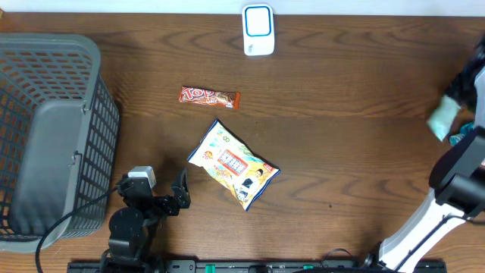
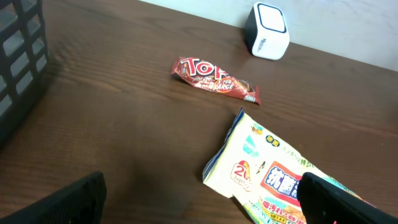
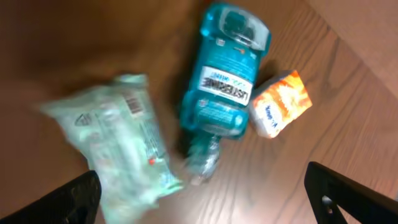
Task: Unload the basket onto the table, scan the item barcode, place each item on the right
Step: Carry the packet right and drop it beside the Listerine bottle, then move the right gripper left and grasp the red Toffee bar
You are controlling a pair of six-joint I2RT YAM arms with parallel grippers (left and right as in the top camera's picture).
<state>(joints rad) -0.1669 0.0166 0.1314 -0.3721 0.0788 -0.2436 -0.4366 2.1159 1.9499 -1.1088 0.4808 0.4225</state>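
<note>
Right claw [image 3: 202,177], lower frame: I see it released, a blurred green packet [image 3: 118,137] at centre left. Left claw [image 2: 202,180] likewise released.

Grey basket [image 1: 47,45], red candy bar [image 1: 209,97], yellow snack bag [image 1: 233,164], teal bottle [image 3: 225,81], pale-green packet [image 3: 121,143].

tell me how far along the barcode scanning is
Done: nothing shows as scanned. In hand: nothing gripped; the right gripper stands open over a blurred green packet beside the mouthwash bottle, and the left gripper is open too. Left: the candy bar and yellow packet lie on the table, away from the scanner.
</note>
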